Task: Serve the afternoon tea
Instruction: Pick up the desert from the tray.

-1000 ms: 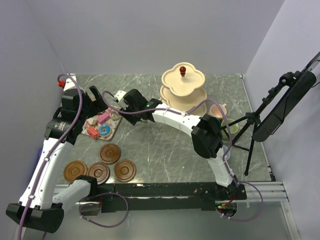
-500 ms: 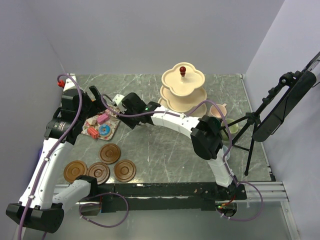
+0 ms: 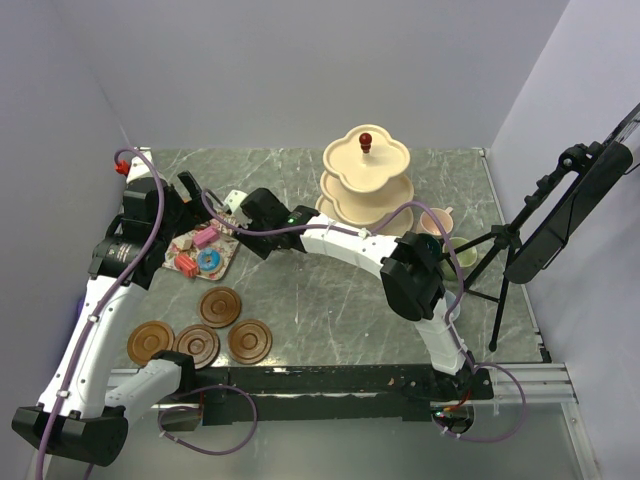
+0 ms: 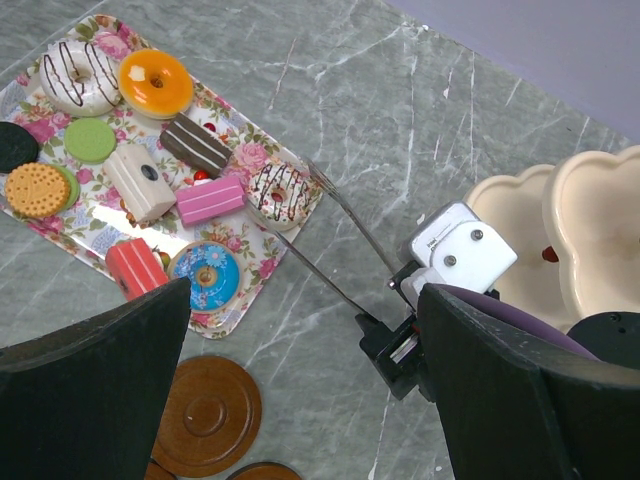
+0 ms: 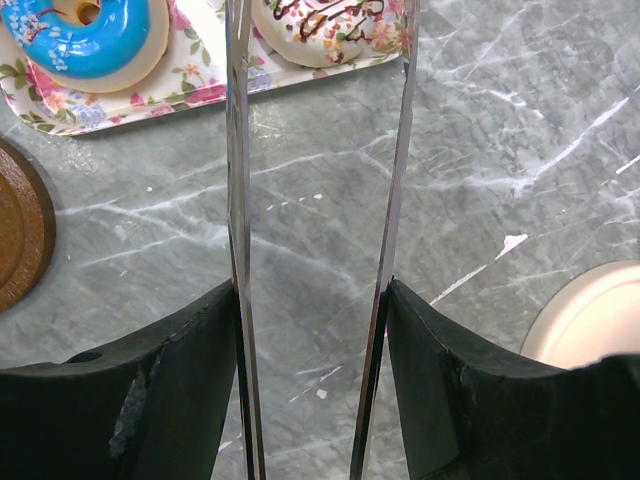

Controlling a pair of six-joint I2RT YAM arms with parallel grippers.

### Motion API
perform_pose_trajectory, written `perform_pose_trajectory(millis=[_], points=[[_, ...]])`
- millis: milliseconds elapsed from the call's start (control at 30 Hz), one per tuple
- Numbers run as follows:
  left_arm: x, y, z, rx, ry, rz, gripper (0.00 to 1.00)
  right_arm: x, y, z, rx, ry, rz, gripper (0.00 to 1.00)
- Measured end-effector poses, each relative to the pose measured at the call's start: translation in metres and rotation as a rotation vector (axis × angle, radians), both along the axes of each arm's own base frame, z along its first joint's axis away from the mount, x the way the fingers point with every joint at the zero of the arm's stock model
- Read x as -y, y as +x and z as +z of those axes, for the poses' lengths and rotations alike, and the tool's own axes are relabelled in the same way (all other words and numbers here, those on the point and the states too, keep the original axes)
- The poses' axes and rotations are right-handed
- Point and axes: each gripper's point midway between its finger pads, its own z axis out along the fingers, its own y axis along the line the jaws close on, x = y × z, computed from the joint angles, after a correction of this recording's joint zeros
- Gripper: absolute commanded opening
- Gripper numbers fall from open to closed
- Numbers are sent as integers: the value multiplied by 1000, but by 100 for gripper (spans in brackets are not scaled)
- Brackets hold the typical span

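Small cakes lie on the floral tray (image 4: 235, 310); among them are a drizzled white donut (image 4: 277, 192), a blue donut (image 4: 205, 275) and a pink bar (image 4: 210, 200). My right gripper (image 4: 395, 310) is part open, with the thin metal tongs (image 5: 238, 250) between its fingers. The tong tips reach the tray's edge on either side of the drizzled donut (image 5: 325, 25). My left gripper (image 4: 300, 400) is open and empty, above the table by the tray. The cream stand (image 3: 366, 175) with its red knob (image 3: 366, 139) is at the back. Several brown saucers (image 3: 220, 306) lie at the front left. A pink mug (image 3: 435, 222) and a green mug (image 3: 462, 255) are partly hidden behind the right arm.
A black tripod (image 3: 500, 250) with a tilted panel stands at the right edge of the table. Grey walls close in the back and both sides. The stand's lower tiers (image 4: 560, 230) are just right of the right gripper.
My right gripper has moved a little to the left with the tongs, toward the tray. The left arm has not moved.
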Motion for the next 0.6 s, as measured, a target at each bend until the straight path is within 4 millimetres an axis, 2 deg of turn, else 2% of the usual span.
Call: perform_pose_trajectory(millis=[467, 600], points=[[0, 0, 0, -1, 0, 0, 100, 0, -7, -3, -16, -17, 21, 63], [0, 0, -1, -3, 1, 1, 100, 2, -8, -4, -17, -26, 22, 59]])
